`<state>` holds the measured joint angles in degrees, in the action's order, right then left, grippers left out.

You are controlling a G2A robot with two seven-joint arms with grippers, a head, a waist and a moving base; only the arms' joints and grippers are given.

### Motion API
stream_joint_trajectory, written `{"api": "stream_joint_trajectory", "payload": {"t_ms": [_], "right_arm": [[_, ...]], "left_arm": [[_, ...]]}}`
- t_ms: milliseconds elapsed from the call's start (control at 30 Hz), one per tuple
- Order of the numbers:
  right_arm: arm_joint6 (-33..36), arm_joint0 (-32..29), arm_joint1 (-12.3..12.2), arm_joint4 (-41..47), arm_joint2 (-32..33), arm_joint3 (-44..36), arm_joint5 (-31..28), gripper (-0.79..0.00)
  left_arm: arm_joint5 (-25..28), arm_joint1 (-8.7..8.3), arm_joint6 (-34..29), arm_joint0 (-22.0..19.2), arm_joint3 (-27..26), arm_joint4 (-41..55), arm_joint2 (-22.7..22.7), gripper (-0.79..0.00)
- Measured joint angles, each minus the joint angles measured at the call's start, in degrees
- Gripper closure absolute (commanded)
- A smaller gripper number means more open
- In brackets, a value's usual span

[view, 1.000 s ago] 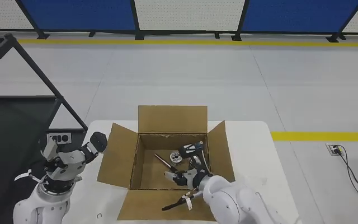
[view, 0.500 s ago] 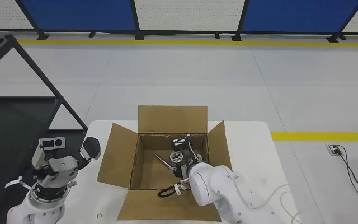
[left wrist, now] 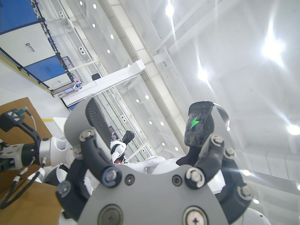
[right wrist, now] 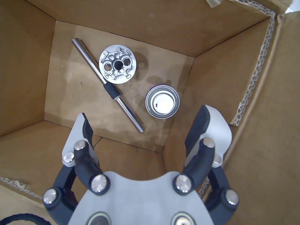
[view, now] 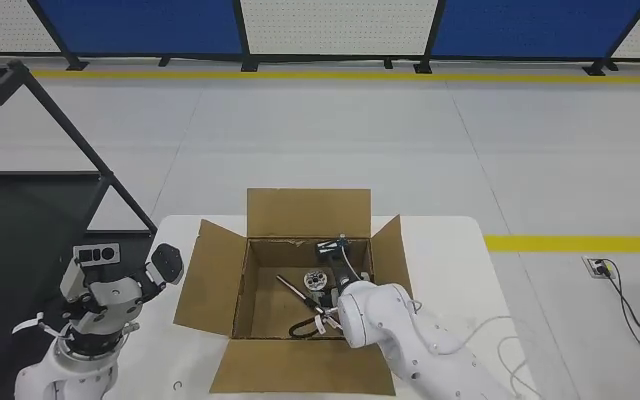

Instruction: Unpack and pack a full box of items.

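Open cardboard box (view: 262,300) at mid-table (view: 450,260). My right pincer (right wrist: 145,118) hangs wide and empty over its right side. My left pincer (left wrist: 148,108), also wide, points upward left of the box. On the box floor lie a steel rod (right wrist: 106,84), a toothed disc (right wrist: 117,64) and an upright can (right wrist: 162,104).

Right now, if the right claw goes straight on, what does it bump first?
Probably the metal rod, whose near end lies ahead of the open right claw in the box. The can sits beside; depth unclear.
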<state>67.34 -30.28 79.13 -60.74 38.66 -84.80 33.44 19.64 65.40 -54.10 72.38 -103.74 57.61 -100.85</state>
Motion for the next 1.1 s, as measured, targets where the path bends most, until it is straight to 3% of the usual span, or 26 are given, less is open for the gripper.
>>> {"api": "stream_joint_trajectory", "payload": {"t_ms": [233, 400, 900, 933, 1100], "right_arm": [[-0.44, -0.33, 0.0, 0.24, 0.25, 0.18, -0.25, -0.785], [-2.43, -1.52, 0.24, 0.91, 1.33, 2.54, -3.78, -0.785], [-0.35, 2.35, 3.8, -1.87, -1.48, 11.56, -4.15, -0.785], [-0.35, 2.49, 4.0, -1.76, -1.49, 12.05, -4.3, -0.686], [-0.7, 3.08, 4.94, -1.19, -1.08, 14.52, -5.18, -0.465]], "left_arm": [[0.0, 0.0, 0.0, 0.0, 0.0, 0.0, 0.0, -0.785], [0.0, 0.0, 0.0, 0.0, 0.0, 0.0, 0.0, -0.785], [0.0, 0.0, 0.0, 0.0, 0.0, 0.0, 0.0, -0.785], [0.0, 0.0, 0.0, 0.0, 0.0, 0.0, 0.0, -0.785], [0.0, 0.0, 0.0, 0.0, 0.0, 0.0, 0.0, -0.785]]}}
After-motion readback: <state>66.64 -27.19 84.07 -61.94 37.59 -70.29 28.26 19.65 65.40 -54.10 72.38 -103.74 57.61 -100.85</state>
